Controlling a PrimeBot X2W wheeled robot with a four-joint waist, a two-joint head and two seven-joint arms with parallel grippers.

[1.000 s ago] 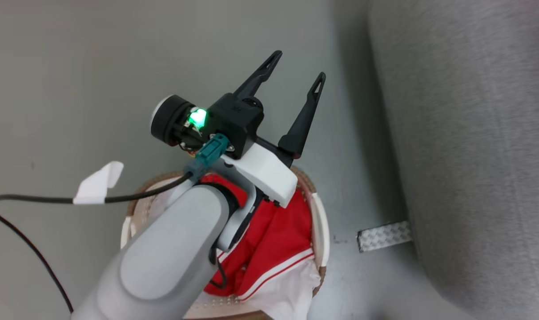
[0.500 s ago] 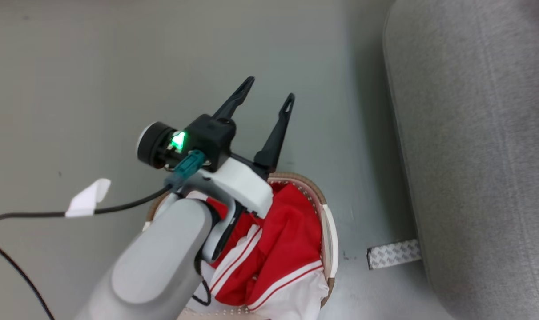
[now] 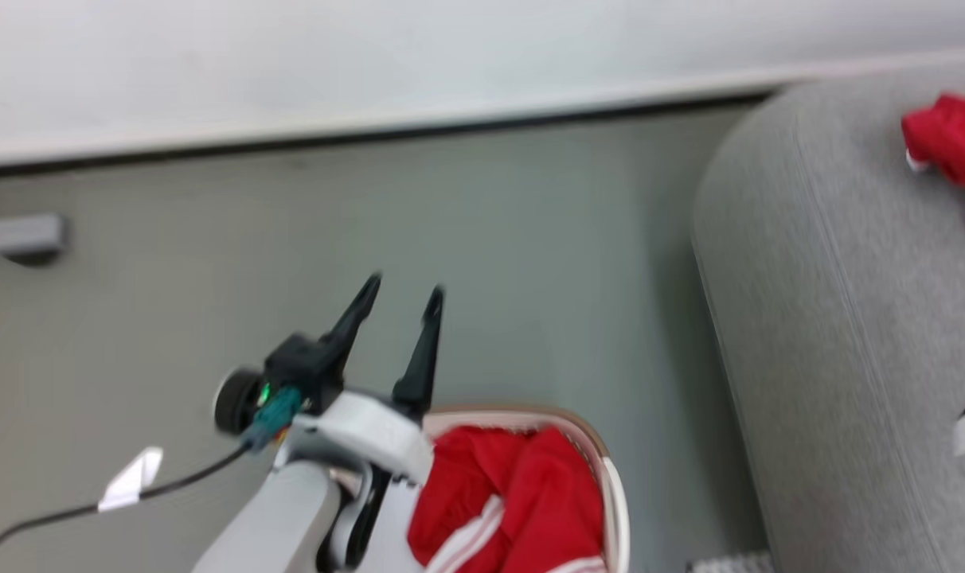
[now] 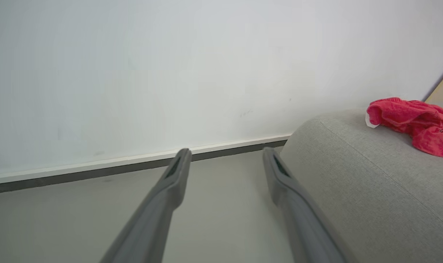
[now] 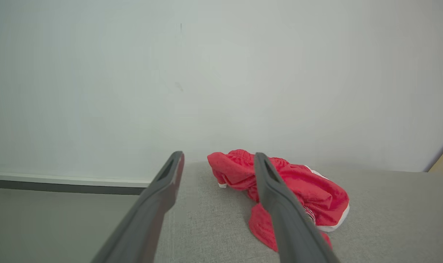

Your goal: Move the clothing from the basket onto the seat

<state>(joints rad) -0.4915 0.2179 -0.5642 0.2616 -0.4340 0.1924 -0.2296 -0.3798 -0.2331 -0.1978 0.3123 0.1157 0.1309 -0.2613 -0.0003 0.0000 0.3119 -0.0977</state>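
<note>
Red clothing (image 3: 522,493) is seen heaped in the basket (image 3: 615,509), which stands on the floor (image 3: 530,239) near the seat (image 3: 833,318). A second red piece (image 5: 316,195) already lies crumpled on the seat's top. The left gripper (image 3: 403,288) is held by the basket's far-left rim with its fingers parted fairly wide and nothing between them. They point away toward the wall, not down into the fabric. The right gripper (image 5: 218,155) is likewise parted and empty, aimed across the seat at the piece lying there. The step in hand is judged to be a drawing back and up of both empty grippers. To reach well for what is left in the basket, the left wrist should be tipped so the fingers point down, then lowered onto the highest fold near the middle of the heap, clear of rim and handle. Several layers should be pinched, since thin cloth is probably lost from a shallow bite. The lift is best carried straight up until the hem is clear of the rim — otherwise the basket may be dragged or tipped.
</note>
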